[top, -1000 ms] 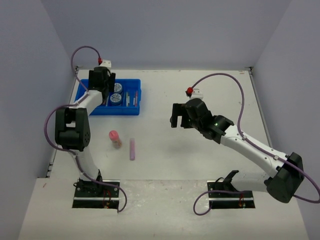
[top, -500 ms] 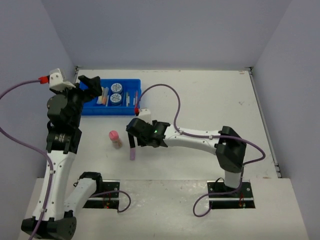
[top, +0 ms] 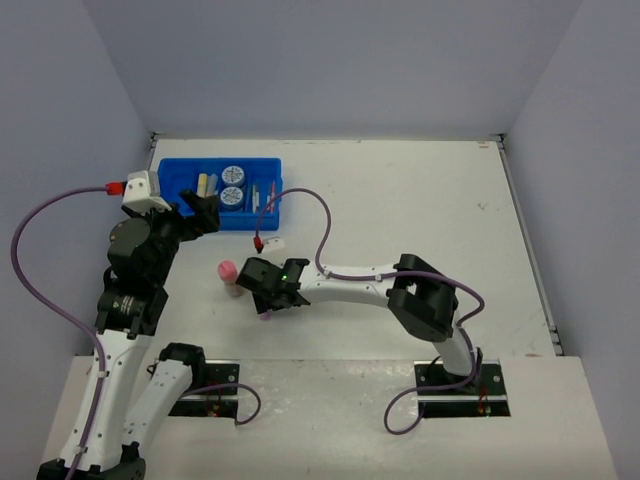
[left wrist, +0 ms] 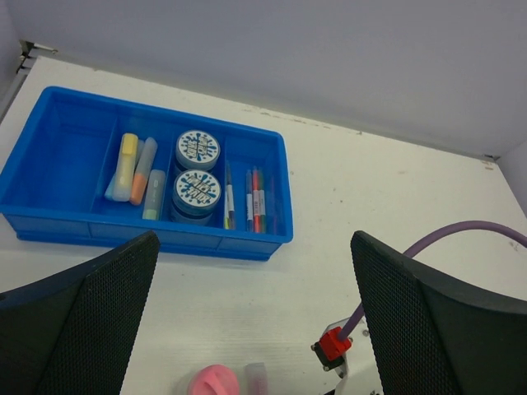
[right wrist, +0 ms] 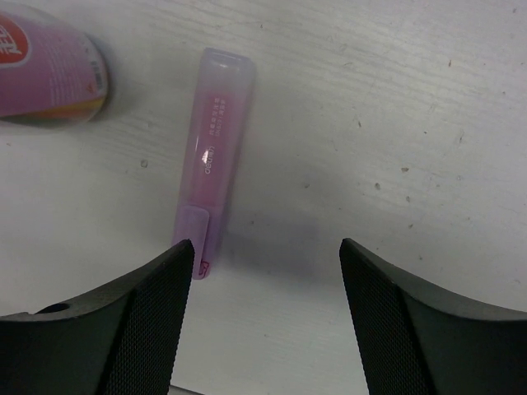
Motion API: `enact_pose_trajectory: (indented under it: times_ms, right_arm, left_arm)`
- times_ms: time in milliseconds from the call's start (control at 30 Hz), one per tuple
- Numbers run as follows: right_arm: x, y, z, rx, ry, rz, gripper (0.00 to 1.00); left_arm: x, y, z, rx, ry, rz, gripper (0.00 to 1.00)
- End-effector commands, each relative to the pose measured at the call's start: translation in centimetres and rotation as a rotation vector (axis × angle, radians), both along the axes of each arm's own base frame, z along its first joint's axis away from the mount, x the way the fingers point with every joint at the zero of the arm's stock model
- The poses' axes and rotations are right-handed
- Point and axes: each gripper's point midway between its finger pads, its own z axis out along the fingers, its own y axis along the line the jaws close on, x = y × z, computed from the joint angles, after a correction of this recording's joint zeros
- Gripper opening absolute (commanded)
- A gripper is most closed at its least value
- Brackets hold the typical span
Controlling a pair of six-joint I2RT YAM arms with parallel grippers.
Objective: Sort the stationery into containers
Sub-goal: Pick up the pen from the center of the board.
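Purple marker: flat on the surface, well short of the tray on its near side, just beside the pink-capped bottle; not lifted.
Right claw: low over the marker, jaws apart, gripping nothing; off-centre, with one finger right by the marker's end.
Left claw: spread wide, holding nothing, hanging above the surface on the near side of the tray.
Tray contents: yellow, orange and pale marker sticks together in one compartment, two round tubs in the next, pens in the one after.
Step in hand: by the look of it, the grasp of the purple marker.
Doing it well: shift sideways to centre the barrel in the gap; grip across the width near mid-length to avoid tipping on the lift; stay clear of the bottle to avoid knocking it; close firmly before rising.
After the grasp: probably into the compartment with the other marker sticks, laid lengthwise.
Left over: bottle, likewise outside the tray.
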Motion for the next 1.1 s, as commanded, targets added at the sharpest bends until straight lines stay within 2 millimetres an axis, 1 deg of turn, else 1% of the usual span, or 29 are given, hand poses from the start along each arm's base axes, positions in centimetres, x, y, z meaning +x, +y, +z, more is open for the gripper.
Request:
enact_pose_trajectory:
  times_ms: [0,100,200,333,433,567,633,700,767,833,933,1000,1033,1067]
  right_arm:
    - [0.3,1.7,0.6,0.05,-0.014,-0.009,0.71]
    - [0.4,2.1,0.0,0.045,-0.017,0.0,0.7]
    - [0.9,2.6,-0.3,0.04,-0.034,0.012,0.66]
    - [1.0,3.1,-0.2,0.051,-0.035,0.022,0.65]
    - [1.0,3.6,-0.5,0.048,-0.032,0.033,0.65]
    - [0.8,3.1,-2.2,0.003,-0.009,0.023,0.58]
    - [0.6,2.8,-2.7,-0.01,0.002,0.019,0.53]
    - [0.3,2.4,-3.3,-0.025,0.015,0.016,0.45]
    - [0.1,1.5,-3.8,-0.048,0.022,0.01,0.4]
    - [-0.1,0.8,-3.9,-0.057,0.022,0.005,0.29]
    - [-0.2,-0.8,-3.1,-0.058,0.0,-0.006,0.24]
    - [0.1,-2.0,-2.1,-0.06,-0.035,-0.015,0.2]
    - [0.2,-3.1,-1.6,-0.071,-0.056,-0.018,0.1]
    - [0.6,-3.9,-0.6,-0.068,-0.086,-0.022,0.04]
  left_arm:
    - [0.1,0.6,-1.6,0.049,0.03,0.027,1.0]
    - [0.1,0.6,-2.0,0.055,0.038,0.028,1.0]
    - [0.0,0.6,-2.4,0.064,0.041,0.031,1.0]
    - [0.0,0.6,-2.6,0.066,0.044,0.03,1.0]
    - [0.0,0.5,-2.7,0.066,0.043,0.026,1.0]
    - [0.0,0.5,-2.8,0.069,0.047,0.023,1.0]
    - [0.0,0.5,-2.8,0.068,0.046,0.022,1.0]
    - [0.0,0.4,-2.8,0.066,0.046,0.021,1.0]
    - [0.0,0.4,-2.8,0.063,0.047,0.019,1.0]
    - [-0.1,0.3,-2.8,0.059,0.049,0.017,1.0]
    - [0.0,-0.2,-2.9,0.035,0.053,-0.001,1.0]
    - [-0.1,-1.4,-2.9,0.003,0.054,-0.06,1.0]
    - [0.0,-2.2,-3.1,-0.022,0.06,-0.101,1.0]
    - [-0.1,-3.3,-3.1,-0.052,0.061,-0.153,1.0]
